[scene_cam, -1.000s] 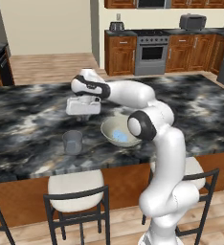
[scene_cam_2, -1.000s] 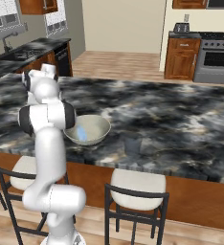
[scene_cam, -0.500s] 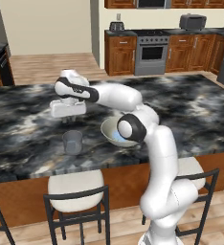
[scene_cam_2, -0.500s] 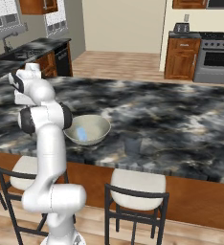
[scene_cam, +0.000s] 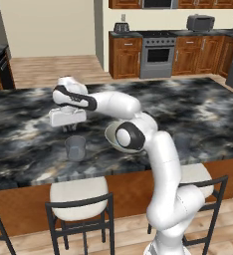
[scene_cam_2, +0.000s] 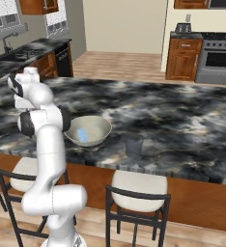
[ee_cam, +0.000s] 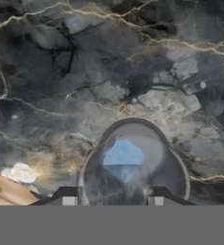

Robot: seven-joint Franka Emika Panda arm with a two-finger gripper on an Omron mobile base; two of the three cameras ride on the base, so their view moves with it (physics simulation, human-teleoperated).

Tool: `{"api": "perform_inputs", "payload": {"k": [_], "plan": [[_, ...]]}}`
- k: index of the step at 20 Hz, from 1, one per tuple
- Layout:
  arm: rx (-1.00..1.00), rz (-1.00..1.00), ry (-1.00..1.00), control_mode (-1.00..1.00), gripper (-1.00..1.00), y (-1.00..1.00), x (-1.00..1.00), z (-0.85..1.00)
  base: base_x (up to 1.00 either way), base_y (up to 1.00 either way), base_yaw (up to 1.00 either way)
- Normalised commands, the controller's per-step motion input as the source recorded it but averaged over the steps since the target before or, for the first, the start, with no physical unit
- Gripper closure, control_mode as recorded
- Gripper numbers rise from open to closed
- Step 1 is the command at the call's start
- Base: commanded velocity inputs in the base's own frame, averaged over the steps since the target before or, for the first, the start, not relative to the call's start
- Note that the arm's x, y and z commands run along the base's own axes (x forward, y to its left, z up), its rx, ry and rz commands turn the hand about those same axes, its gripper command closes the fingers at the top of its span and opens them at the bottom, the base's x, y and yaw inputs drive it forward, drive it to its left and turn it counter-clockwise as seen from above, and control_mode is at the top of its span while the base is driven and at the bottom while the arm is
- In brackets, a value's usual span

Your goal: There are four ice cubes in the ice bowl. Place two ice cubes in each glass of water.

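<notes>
my gripper (scene_cam: 67, 128) hangs over the left part of the counter (scene_cam: 29, 144), above and just behind the left glass (scene_cam: 75, 148). in the hand view that glass (ee_cam: 134, 165) sits straight ahead of my fingertips (ee_cam: 66, 197), its open mouth facing me, and a pale blue ice cube (ee_cam: 122, 159) shows inside its rim. i cannot tell from these views whether that cube already lies in the water or is pinched between my pads. my fingers stand well apart, with a wide gap between them.

the move ahead turns on one thing: the glass mouth is directly below and slightly forward of my fingers, so a cube let go should fall inside the rim, provided i am centred. the glass stands upright, its long axis vertical.

further right, the bowl (scene_cam: 113, 135) sits near my elbow; from the right base view the bowl (scene_cam_2: 88, 130) holds a bluish patch of ice (scene_cam_2: 82, 137), count unclear. right again, the second glass (scene_cam_2: 133, 146) stands well apart from the first, on the far side of the bowl, still waiting for its share as far as i can judge.

i can read no brand, label or writing anywhere.
</notes>
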Motion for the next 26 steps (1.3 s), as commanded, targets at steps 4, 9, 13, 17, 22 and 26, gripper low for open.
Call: {"api": "perform_inputs", "payload": {"k": [4,9,13,17,22,26], "plan": [[0.0,0.0,-0.07,-1.0,1.0,-0.17,0.0,-0.34,0.0,0.0,0.0],[0.03,0.0,-0.04,-1.0,1.0,-0.35,-0.19,-0.24,0.0,0.0,0.0],[0.05,0.0,-0.07,-1.0,1.0,-0.4,-0.47,-0.2,0.0,0.0,0.0],[0.01,0.0,-0.12,-1.0,1.0,-0.17,-0.46,-0.23,0.0,0.0,0.0],[0.0,0.0,-0.14,-1.0,1.0,0.0,-0.11,-0.22,0.0,0.0,0.0],[0.0,0.0,-0.15,-1.0,1.0,0.0,0.0,-0.04,0.0,0.0,0.0]]}}
